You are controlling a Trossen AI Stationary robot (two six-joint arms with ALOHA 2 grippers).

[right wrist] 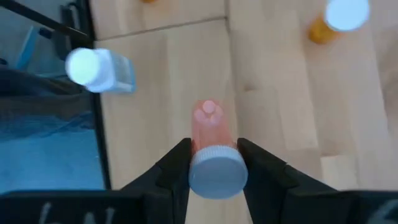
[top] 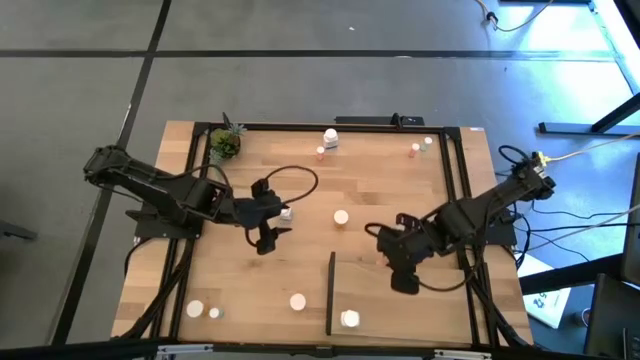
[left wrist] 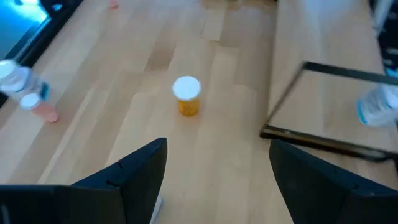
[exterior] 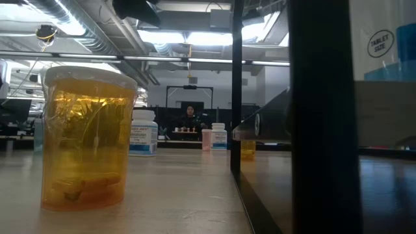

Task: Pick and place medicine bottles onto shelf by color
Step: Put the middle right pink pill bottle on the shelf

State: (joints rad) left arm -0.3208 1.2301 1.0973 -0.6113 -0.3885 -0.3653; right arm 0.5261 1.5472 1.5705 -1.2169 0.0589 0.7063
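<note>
The right end effector [right wrist: 213, 163] is closed on a pink bottle [right wrist: 210, 134] with a white cap, which sits squarely between its two fingers, above the shelf [top: 400, 310] near its black upright strip. The left end effector [left wrist: 217, 171] hangs with fingers spread and empty over the surface [top: 300, 240], an amber bottle [left wrist: 187, 95] standing ahead of it, well apart.

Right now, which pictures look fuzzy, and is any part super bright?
Left wrist view: the white bottle by the shelf is smeared. Low view: the amber bottle looms large and glows. High view: bluish glare hits the floor at top right. Right wrist view: the held pink bottle looks soft.
</note>
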